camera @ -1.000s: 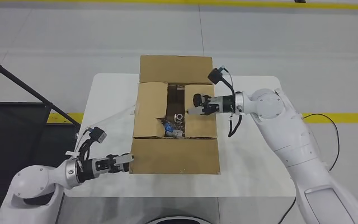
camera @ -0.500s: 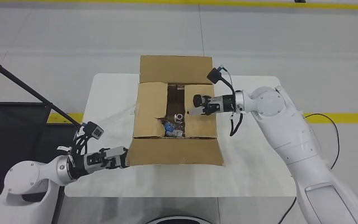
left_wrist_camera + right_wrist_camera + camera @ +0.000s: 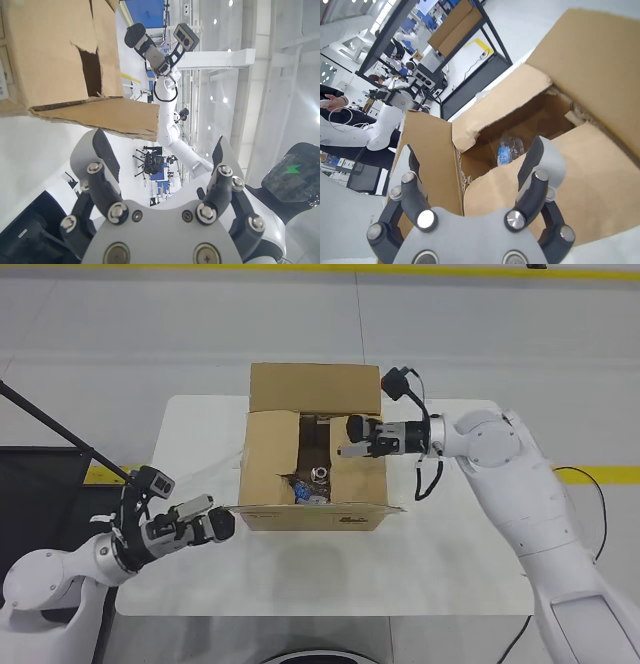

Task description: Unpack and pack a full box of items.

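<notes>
One cardboard box [image 3: 310, 517] stands at the middle of the one white table [image 3: 440, 564], its four flaps part-open: far flap [image 3: 315, 386] folded back, left flap [image 3: 268, 459] and right flap [image 3: 360, 479] lying over the mouth with a gap between, near flap [image 3: 100, 117] lifted outward. The board looks light and stiff but ragged at its edges, so a flap is best taken gently by its free edge. Through the gap two items can be counted: a clear crinkly packet with a blue label [image 3: 506, 151], probably soft and slippery, and a small pale round object [image 3: 319, 474]. The left gripper [image 3: 160, 136], fingers apart, sits just beside the near flap's corner. The right gripper [image 3: 473, 143], likewise spread and empty, hovers over the right flap.
</notes>
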